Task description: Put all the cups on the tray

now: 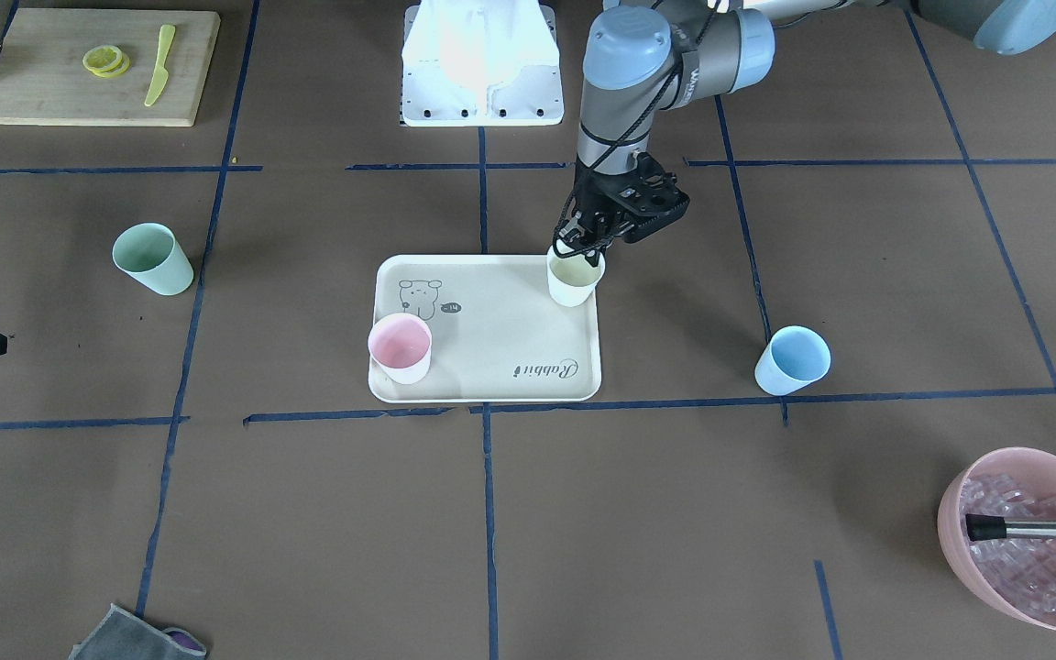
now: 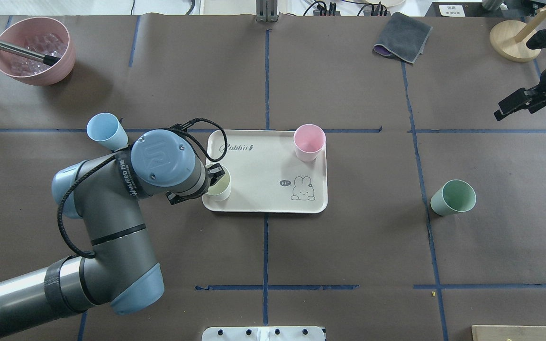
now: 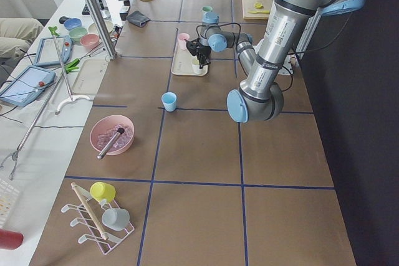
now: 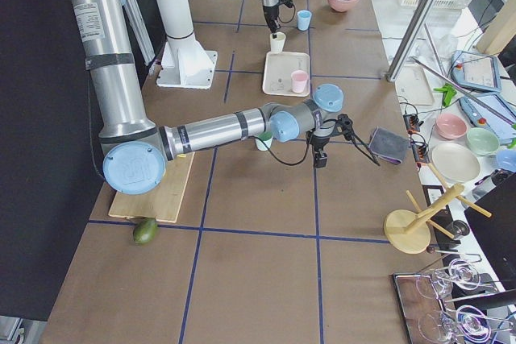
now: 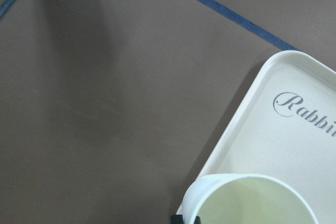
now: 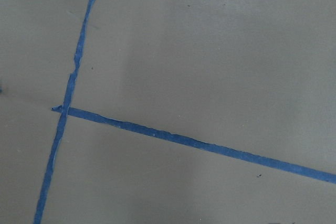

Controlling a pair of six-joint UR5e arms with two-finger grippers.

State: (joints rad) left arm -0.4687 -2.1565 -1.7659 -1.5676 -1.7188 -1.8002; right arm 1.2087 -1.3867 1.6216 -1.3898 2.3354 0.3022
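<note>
The cream-beige tray (image 1: 500,335) (image 2: 263,166) lies at the table's middle. A pink cup (image 1: 400,347) (image 2: 309,142) stands on one of its corners. At another corner my left gripper (image 1: 583,246) (image 2: 217,177) reaches down and is shut on the rim of the cream-yellow cup (image 1: 575,280) (image 2: 221,188) (image 5: 252,200), which is held just above the tray. The light blue cup (image 1: 792,360) (image 2: 106,131) and the mint green cup (image 1: 154,259) (image 2: 453,197) stand on the table off the tray, on opposite sides. My right gripper (image 2: 503,112) hovers at the table's edge; how its jaws stand is unclear.
A large pink bowl of ice cubes (image 1: 1028,541) (image 2: 33,49) with a metal tool in it stands beyond the blue cup. A wooden cutting board (image 1: 97,66) holds lemon slices and a green knife. A grey cloth (image 2: 403,37) and a wooden stand (image 2: 514,40) sit at the far edge.
</note>
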